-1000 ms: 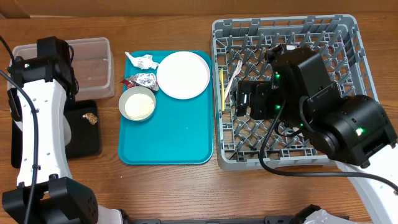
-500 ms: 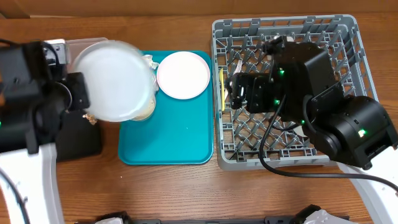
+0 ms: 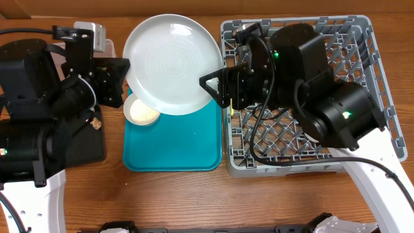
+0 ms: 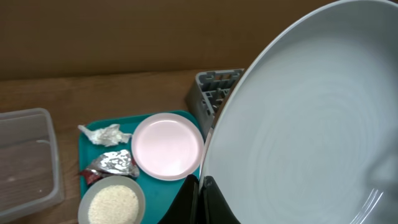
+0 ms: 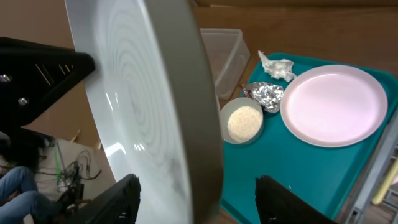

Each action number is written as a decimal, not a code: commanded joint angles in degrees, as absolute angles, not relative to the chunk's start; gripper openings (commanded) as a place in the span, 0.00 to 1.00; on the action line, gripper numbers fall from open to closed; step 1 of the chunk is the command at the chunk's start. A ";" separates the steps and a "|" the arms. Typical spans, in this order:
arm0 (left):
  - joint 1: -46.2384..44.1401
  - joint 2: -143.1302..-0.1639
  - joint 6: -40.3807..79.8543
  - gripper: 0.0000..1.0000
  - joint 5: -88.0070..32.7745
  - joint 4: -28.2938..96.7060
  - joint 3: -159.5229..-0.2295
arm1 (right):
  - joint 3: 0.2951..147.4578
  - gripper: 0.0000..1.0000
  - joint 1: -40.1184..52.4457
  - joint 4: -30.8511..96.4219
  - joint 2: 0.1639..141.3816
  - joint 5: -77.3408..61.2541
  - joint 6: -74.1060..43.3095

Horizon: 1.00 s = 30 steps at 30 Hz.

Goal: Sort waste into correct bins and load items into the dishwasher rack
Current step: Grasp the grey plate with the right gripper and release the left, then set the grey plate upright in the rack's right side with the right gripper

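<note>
A large pale plate (image 3: 171, 61) hangs tilted above the teal tray, and my left gripper (image 4: 200, 186) is shut on its rim. My right gripper (image 5: 198, 183) is open and straddles the plate's opposite edge (image 5: 205, 124), with a gap on both sides. A second, smaller plate (image 4: 166, 146) lies on the tray beside a crumpled paper scrap (image 4: 104, 134), a foil wrapper (image 4: 112, 163) and a grey bowl of rice (image 3: 143, 111). The dishwasher rack (image 3: 362, 39) stands at the right, with a yellow spoon (image 5: 382, 190) at its left edge. A brown lump (image 3: 96, 123) lies in the black tray (image 3: 84, 139).
The clear tub (image 4: 25, 155) sits left of the teal tray (image 3: 174, 149). Both arms crowd the space above the tray and the rack's left half. The raised plate hides the tray's far end in the overhead view.
My left arm lifted the large plate and carried it right, toward the rack. My right gripper came left out of the rack to the plate's edge and its fingers narrowed.
</note>
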<state>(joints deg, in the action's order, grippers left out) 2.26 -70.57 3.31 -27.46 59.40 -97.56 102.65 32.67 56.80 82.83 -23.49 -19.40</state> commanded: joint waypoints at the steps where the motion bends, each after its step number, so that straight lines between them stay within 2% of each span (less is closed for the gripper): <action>1: 0.93 -70.48 5.43 0.04 -29.67 58.96 -98.56 | 103.18 0.51 32.51 55.48 83.96 -25.85 -14.72; 3: 0.93 -70.48 5.39 0.04 -29.63 59.00 -98.56 | 103.18 0.47 32.51 55.46 84.05 -25.82 -13.45; 6: 0.93 -70.48 5.34 0.04 -29.58 59.09 -98.56 | 103.20 0.30 32.51 55.24 83.90 -25.78 -10.98; 7: 0.93 -70.48 5.37 0.05 -29.63 59.07 -98.56 | 103.20 0.20 32.51 55.18 83.90 -25.76 -11.03; 9: 0.93 -70.48 5.34 0.08 -29.63 59.11 -98.56 | 103.20 0.16 32.51 55.20 83.90 -25.78 -11.05; 11: 0.93 -70.48 5.34 0.10 -29.63 59.18 -98.56 | 103.20 0.14 32.51 55.27 83.74 -25.78 -11.05; 13: 0.93 -70.48 5.32 0.27 -29.61 59.16 -98.56 | 103.20 0.13 32.49 55.35 83.22 -25.34 -10.96; 14: 0.93 -70.48 5.06 0.29 -29.56 59.22 -98.56 | 103.20 0.13 32.49 55.37 82.91 -24.56 -10.85; 19: 1.21 -69.32 4.19 0.47 -26.15 60.38 -98.59 | 103.22 0.12 32.38 59.68 78.81 -7.66 -11.11; 25: 1.21 -64.90 1.65 0.51 -24.64 62.00 -98.59 | 103.22 0.11 30.81 69.89 76.18 16.62 -18.83; 30: 1.19 -61.14 0.99 0.54 -24.60 64.69 -98.59 | 103.20 0.11 21.43 75.94 76.36 18.39 -21.08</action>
